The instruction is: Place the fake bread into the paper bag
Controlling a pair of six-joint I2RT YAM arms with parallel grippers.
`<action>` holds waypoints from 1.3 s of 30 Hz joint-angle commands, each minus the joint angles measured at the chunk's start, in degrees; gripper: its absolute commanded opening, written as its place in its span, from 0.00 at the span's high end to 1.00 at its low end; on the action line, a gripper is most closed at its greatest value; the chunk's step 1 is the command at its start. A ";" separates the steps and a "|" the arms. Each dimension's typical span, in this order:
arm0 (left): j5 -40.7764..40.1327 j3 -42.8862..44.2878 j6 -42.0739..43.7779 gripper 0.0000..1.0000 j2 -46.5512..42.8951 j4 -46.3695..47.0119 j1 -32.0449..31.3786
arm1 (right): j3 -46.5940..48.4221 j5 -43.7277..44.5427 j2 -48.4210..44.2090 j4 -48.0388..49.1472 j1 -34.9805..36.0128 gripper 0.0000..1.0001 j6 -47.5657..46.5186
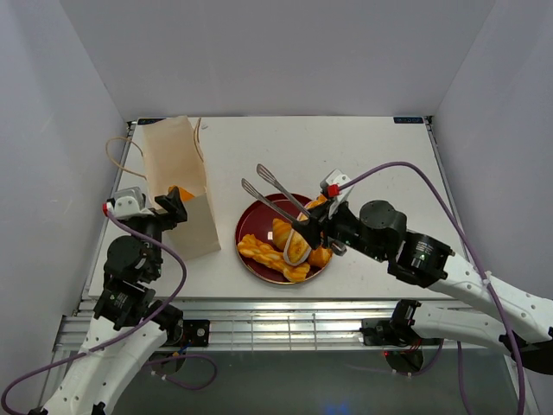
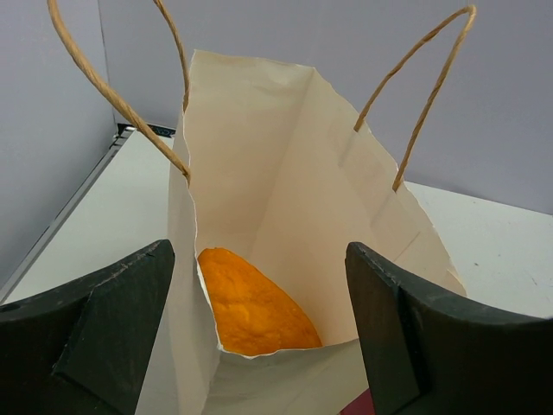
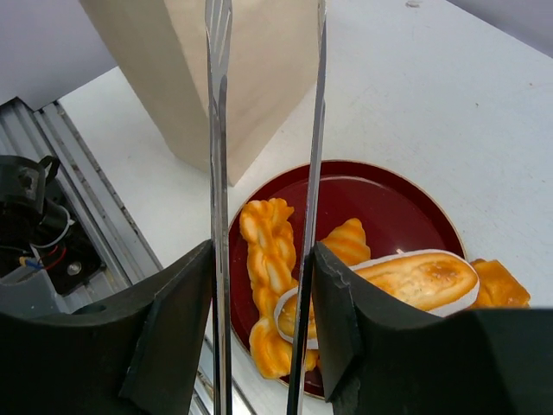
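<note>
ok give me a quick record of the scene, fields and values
bag: paper bag upright, open, left of the plate
in bag: one orange bread piece
plate: dark red, holds braid, cream-rimmed loaf, other pieces
left gripper: open, at the bag mouth
right gripper: shut on tongs, over the plate
tongs: metal, open, empty

nothing legible; a dark sticker point(image 1: 409, 119) on the table's point(image 1: 371, 147) far edge is blurred.
</note>
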 commanded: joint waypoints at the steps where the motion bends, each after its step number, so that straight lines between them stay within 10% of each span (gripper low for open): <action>1: -0.77 0.55 -0.18 0.10 -0.81 -0.60 -0.13 | -2.95 6.45 -1.72 -0.82 -0.10 0.48 3.49; 19: -1.38 0.47 -0.53 0.09 -2.40 -0.34 -0.21 | -15.09 22.36 -13.93 -18.05 -1.85 0.44 24.14; 39: -1.91 0.64 -0.71 0.09 -2.40 -0.86 -0.21 | -17.37 15.95 -18.32 -22.27 -12.22 0.38 31.79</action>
